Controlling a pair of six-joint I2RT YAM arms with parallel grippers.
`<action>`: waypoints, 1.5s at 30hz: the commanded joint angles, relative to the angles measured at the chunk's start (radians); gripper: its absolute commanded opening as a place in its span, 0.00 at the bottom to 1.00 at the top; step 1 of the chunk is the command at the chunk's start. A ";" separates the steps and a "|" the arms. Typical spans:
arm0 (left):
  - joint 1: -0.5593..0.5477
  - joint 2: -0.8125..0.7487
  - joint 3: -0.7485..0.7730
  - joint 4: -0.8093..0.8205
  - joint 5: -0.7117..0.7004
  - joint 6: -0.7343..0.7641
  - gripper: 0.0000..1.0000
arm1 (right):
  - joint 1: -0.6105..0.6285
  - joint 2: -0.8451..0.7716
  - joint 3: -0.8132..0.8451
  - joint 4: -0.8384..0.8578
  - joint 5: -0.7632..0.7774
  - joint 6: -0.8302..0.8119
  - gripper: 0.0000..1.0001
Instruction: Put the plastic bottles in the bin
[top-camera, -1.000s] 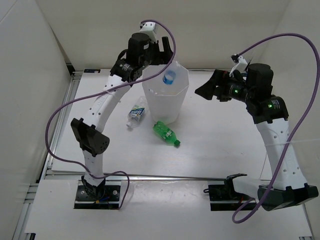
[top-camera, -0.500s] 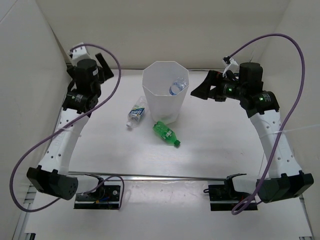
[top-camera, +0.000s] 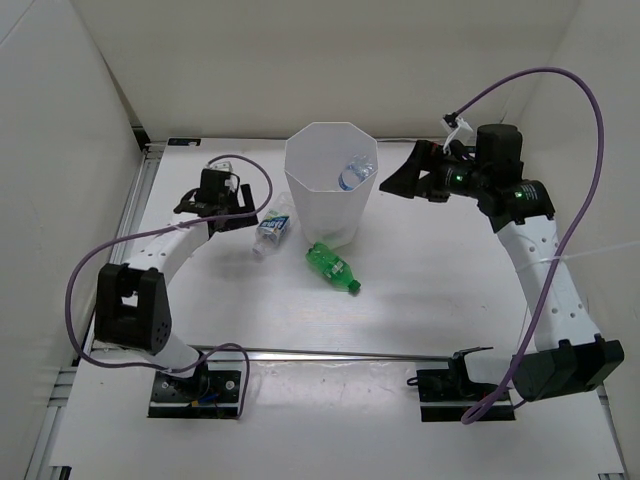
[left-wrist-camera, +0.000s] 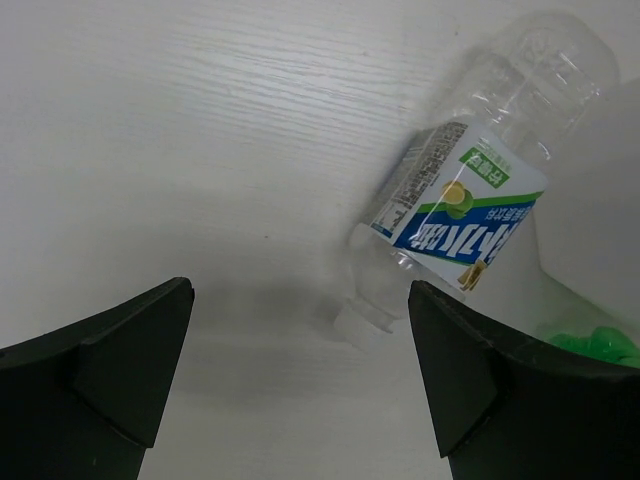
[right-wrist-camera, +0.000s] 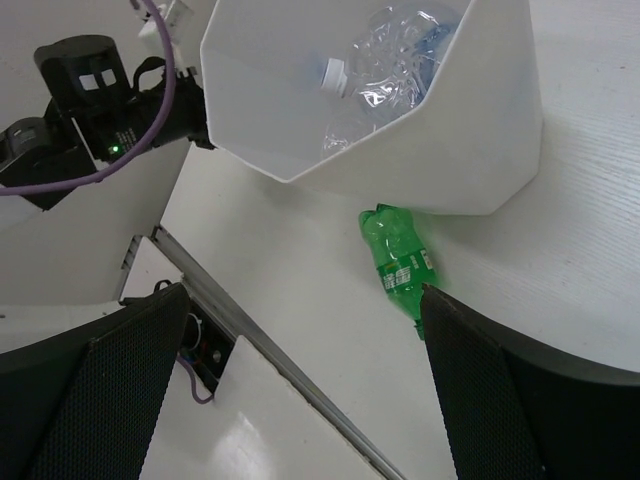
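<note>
Bin (top-camera: 322, 212) holds clear bottles (right-wrist-camera: 400, 60); labelled bottle (left-wrist-camera: 468, 200) and green bottle (top-camera: 332, 267) lie outside; left tool (left-wrist-camera: 298, 290) and right tool (right-wrist-camera: 302, 292) gape empty.

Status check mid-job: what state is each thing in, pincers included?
bin: upright, bottle inside
clear bottle: lying in the bin
labelled bottle: on its side, outside the bin
green bottle: on its side, outside the bin
left pincer: open, empty, by the labelled bottle
right pincer: open, empty
</note>
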 joint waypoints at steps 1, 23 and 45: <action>0.002 0.022 -0.004 0.127 0.153 0.090 1.00 | -0.003 0.002 -0.022 0.042 -0.038 -0.010 1.00; -0.142 0.300 0.146 0.172 0.229 0.312 1.00 | -0.023 0.011 -0.107 0.073 -0.055 -0.039 1.00; -0.088 0.242 0.100 0.172 0.142 0.277 0.29 | -0.023 0.021 -0.116 0.062 -0.055 -0.030 1.00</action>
